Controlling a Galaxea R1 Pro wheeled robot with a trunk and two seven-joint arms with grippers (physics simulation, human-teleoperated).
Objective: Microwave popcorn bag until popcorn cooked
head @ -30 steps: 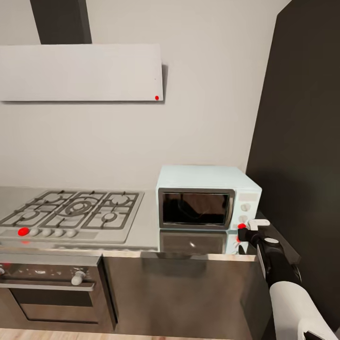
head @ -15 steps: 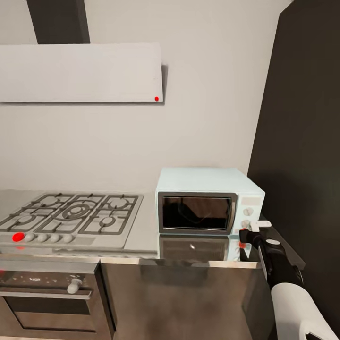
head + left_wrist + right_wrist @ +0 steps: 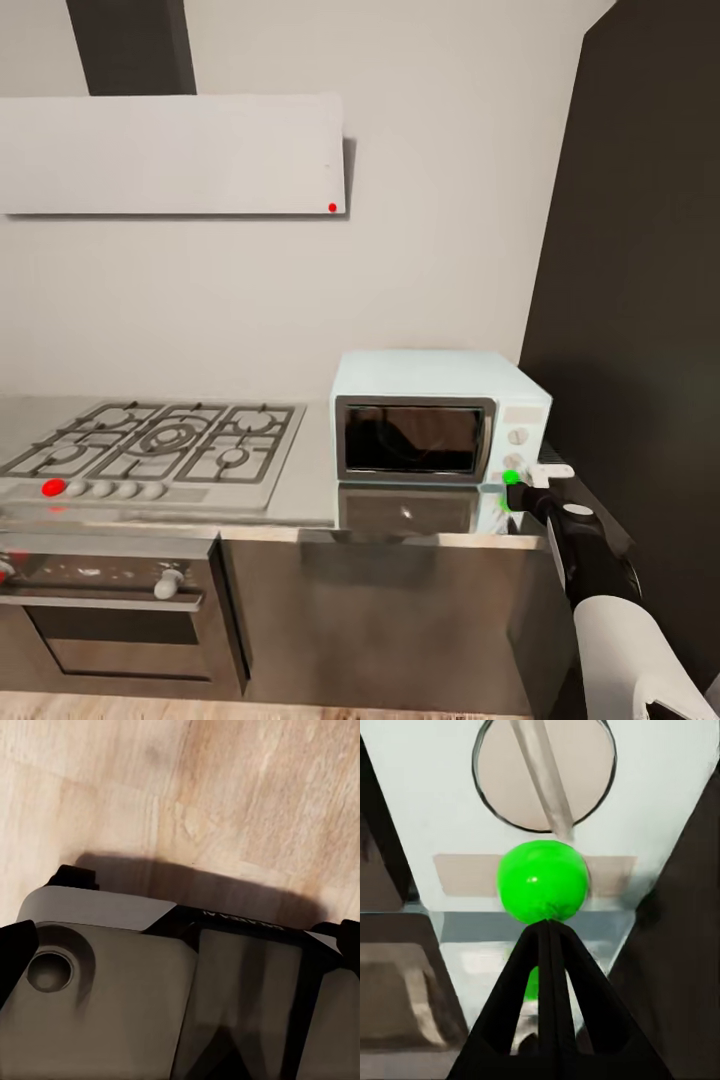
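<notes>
Right now the right gripper [image 3: 517,489] is pressed up against the control panel of the microwave [image 3: 440,415], its two dark fingers [image 3: 547,1005] brought together into a single point with no gap between them. That point touches the small round light [image 3: 542,881], which glows bright green. From the head view the green spot sits at about 5 o'clock on the microwave's front face, below the two white knobs; from the right wrist view one knob [image 3: 544,772] lies just beyond the light, its pale bar slanted across the dial.

The microwave's dark glass door is closed. Through the glass I can make out only dim shapes and reflections, so I cannot tell whether the popcorn bag is inside.

The microwave stands on the countertop [image 3: 310,490], hard against the tall dark cabinet [image 3: 640,300] at 3 o'clock. At 9 o'clock from it lies the steel gas hob [image 3: 160,445], with a red dot at the left end of its row of knobs. The flat white hood [image 3: 170,155] hangs on the pale wall above the hob. Below the hob is the black oven [image 3: 110,620].

The left wrist view looks down on wooden floor [image 3: 195,802] and a grey part of the robot's body [image 3: 112,997]; I cannot tell how the left gripper stands.
</notes>
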